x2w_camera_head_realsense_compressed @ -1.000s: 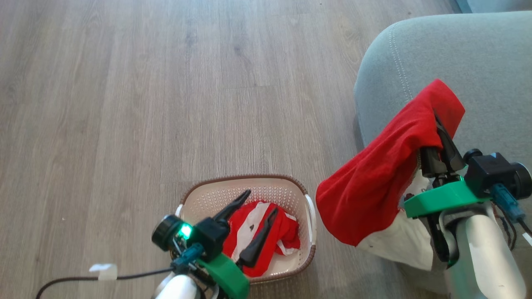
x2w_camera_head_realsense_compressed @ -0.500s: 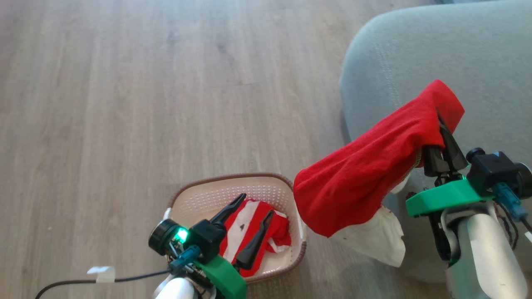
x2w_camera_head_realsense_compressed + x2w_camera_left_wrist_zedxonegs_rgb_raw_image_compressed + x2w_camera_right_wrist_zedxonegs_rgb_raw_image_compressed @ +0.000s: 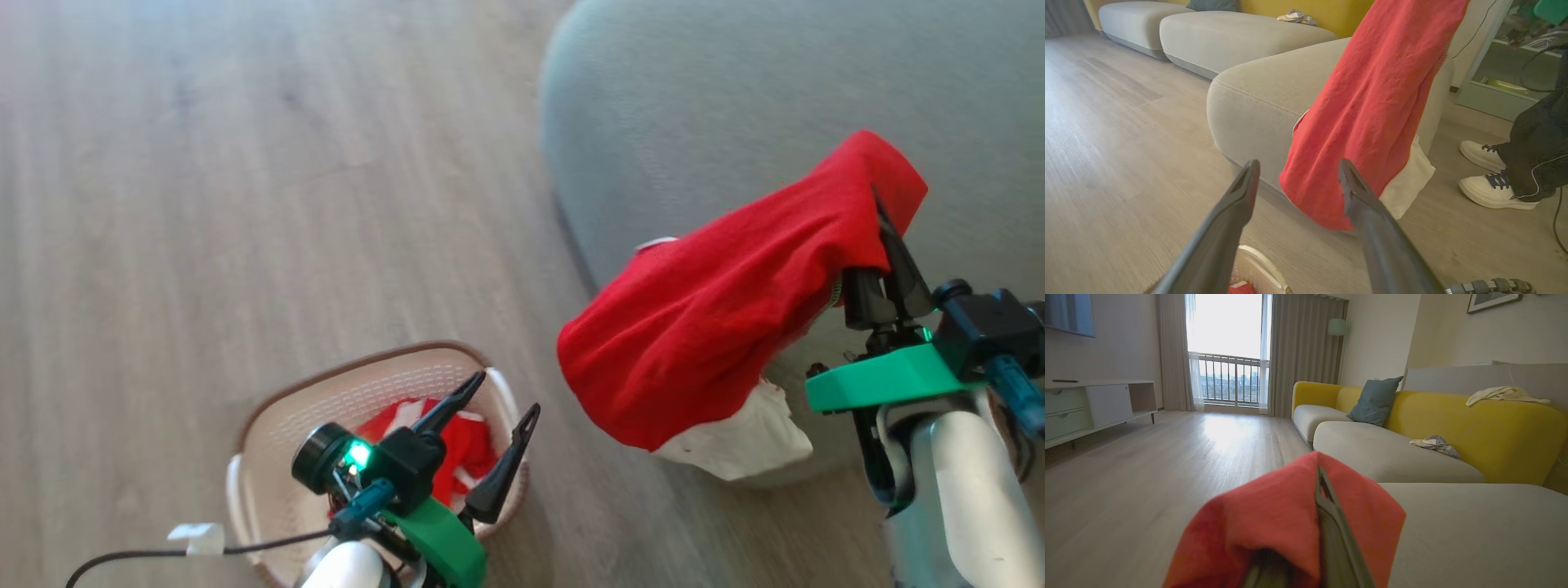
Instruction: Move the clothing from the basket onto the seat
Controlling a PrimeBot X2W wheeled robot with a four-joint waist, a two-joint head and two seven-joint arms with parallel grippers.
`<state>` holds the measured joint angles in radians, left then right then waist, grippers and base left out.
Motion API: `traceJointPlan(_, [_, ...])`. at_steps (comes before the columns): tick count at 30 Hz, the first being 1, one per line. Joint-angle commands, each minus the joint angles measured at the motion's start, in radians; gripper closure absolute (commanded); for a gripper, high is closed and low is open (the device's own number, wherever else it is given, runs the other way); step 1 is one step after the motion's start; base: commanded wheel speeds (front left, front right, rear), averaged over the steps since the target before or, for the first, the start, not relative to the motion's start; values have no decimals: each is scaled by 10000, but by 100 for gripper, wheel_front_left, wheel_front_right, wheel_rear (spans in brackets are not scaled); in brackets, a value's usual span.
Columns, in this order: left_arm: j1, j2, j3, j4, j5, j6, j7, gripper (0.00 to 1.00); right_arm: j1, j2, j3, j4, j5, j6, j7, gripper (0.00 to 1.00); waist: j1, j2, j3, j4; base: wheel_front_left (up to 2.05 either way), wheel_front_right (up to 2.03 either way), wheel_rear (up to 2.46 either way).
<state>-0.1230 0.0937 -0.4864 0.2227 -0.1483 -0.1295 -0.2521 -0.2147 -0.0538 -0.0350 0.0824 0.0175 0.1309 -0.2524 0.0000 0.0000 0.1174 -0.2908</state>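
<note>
where the head view looks down, somewhat blurred, the right gripper (image 3: 880, 224) has its two long dark fingers drawn close and clamped on a bright-red fabric garment (image 3: 718, 327) with a white lower panel. the cloth drapes over the fingers and hangs at the rounded corner of the large grey-green upholstered seat cushion (image 3: 735, 98). the left gripper (image 3: 508, 392), fingers spread and holding nothing, hovers over the small oval cream perforated plastic basket (image 3: 269, 408) with a brown rim, where a second red-and-white garment (image 3: 392, 425) lies.

left wrist view: beyond the parted, empty left gripper (image 3: 1298, 163) the held garment (image 3: 1372, 102) hangs against the seat cushion (image 3: 1257, 110). a strip of basket (image 3: 1257, 257) shows below, and a person's pale laced shoes (image 3: 1490, 192) stand on the wood-grain floor (image 3: 1106, 163) at right.

right wrist view: the red garment (image 3: 1274, 514) covers the right gripper (image 3: 1319, 486), one dark finger showing through a fold. the seat cushion (image 3: 1474, 531) lies just right.
</note>
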Motion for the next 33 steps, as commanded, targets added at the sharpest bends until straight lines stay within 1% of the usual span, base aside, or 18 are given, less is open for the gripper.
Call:
traceJointPlan(1, [-448, -38, 299, -425, 78, -11, -97, 0, -382, 36, 136, -509, -43, -2, -94, 100, 0, 0, 215, -758, 0, 0, 0])
traceJointPlan(7, [-621, -48, 124, -485, 136, -11, -97, 0, -232, 36, -10, -735, -154, -2, -94, 100, 0, 0, 411, -1501, 0, 0, 0])
traceJointPlan(12, [-735, -69, 64, -521, 165, -11, -97, 0, -121, 36, -112, -874, -46, -2, -94, 100, 0, 0, 594, -1836, 0, 0, 0])
traceJointPlan(19, [-837, -39, -71, -534, 169, -11, -97, 0, -169, 36, -204, -984, -83, -2, -94, 100, 0, 0, 794, -1908, 0, 0, 0])
traceJointPlan(24, [-992, 7, -220, -525, 168, -11, -97, 0, -513, 36, -630, -1228, -323, -2, -94, 100, 0, 0, 1006, -1738, 0, 0, 0])
traceJointPlan(27, [-1096, 74, -324, -571, 175, -11, -97, 0, -1005, 27, -1021, -1357, -635, -2, -94, 100, 0, 0, 1197, -1617, 0, 0, 0])
traceJointPlan(28, [-1121, 108, -373, -580, 186, -11, -97, 0, -1215, -34, -1180, -1407, -718, -2, -94, 100, 0, 0, 1262, -1579, 0, 0, 0])
traceJointPlan(30, [-1198, 205, -487, -588, 204, -11, -97, 0, -1948, -476, -1659, -1521, -630, -2, -94, 100, 0, 0, 1470, -1470, 0, 0, 0])
traceJointPlan(33, [-1301, 322, -584, -597, 219, -11, -97, 0, -2764, -1330, -2007, -1454, -489, -2, -94, 100, 0, 0, 1725, -1362, 0, 0, 0])
